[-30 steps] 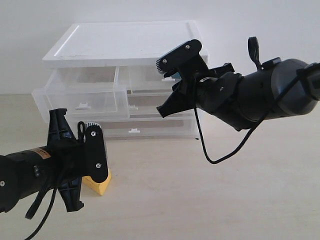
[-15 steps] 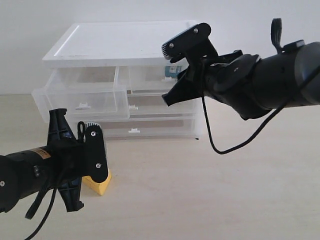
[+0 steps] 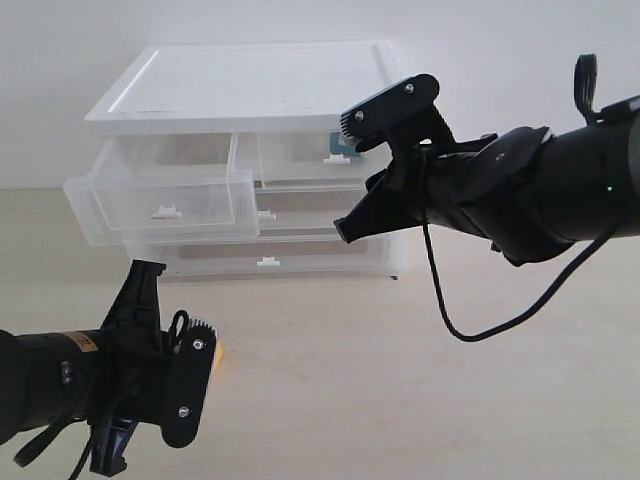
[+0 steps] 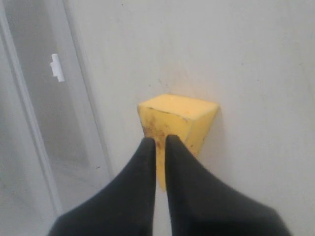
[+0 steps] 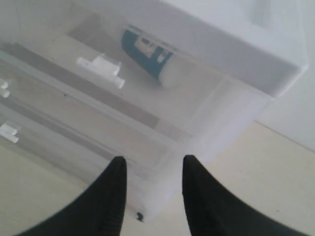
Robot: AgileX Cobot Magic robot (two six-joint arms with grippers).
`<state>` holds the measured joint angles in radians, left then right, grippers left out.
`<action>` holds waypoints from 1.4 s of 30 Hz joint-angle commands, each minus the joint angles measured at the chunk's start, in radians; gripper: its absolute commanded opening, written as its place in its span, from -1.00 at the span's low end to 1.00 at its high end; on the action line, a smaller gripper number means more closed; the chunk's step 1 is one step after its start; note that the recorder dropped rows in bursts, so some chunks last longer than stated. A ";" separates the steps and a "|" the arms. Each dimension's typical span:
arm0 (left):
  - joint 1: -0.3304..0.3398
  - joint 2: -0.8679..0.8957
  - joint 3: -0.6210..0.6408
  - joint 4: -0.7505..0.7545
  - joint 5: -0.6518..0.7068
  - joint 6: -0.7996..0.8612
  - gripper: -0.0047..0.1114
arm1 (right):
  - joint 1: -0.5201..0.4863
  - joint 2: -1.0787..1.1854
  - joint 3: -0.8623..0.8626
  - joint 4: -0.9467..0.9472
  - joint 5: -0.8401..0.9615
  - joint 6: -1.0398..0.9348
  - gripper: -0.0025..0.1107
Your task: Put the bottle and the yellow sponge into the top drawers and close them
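Observation:
The yellow sponge lies on the table, wedge-shaped with a brown-stained face. My left gripper is low over its near end, fingers almost together with only a thin slit. In the exterior view the left gripper hides all but a yellow sliver of the sponge. The bottle lies on its side inside the top right drawer, which sits pushed in; a teal patch of the bottle shows there. The top left drawer stands pulled out. My right gripper hangs open in front of the cabinet, holding nothing.
The white-topped clear plastic cabinet stands at the back against the wall, with two wide drawers below the small ones. A black cable loops down under the right arm. Bare light wood table spreads in front.
My left gripper has dropped down over the sponge, covering most of it. My right gripper has drawn back rightward from the top right drawer, uncovering its white handle.

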<state>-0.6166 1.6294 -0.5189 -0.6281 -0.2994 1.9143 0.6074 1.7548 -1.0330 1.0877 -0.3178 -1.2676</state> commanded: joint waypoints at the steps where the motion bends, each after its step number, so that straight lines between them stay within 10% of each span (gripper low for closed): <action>1: 0.002 -0.001 0.002 -0.009 0.002 0.007 -0.85 | -0.006 -0.011 0.008 0.006 0.035 0.009 -0.36; 28: 0.002 -0.001 0.002 -0.077 -0.008 -0.099 -0.85 | -0.006 -0.011 0.008 -0.003 0.224 -0.057 -0.36; 42: 0.002 -0.007 0.041 -0.230 -0.188 -0.752 -0.85 | 0.003 -0.009 0.008 -0.003 0.663 -0.111 -0.36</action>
<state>-0.6166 1.6294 -0.4997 -0.8133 -0.4564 1.2190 0.6074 1.7527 -1.0266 1.0900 0.2734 -1.3569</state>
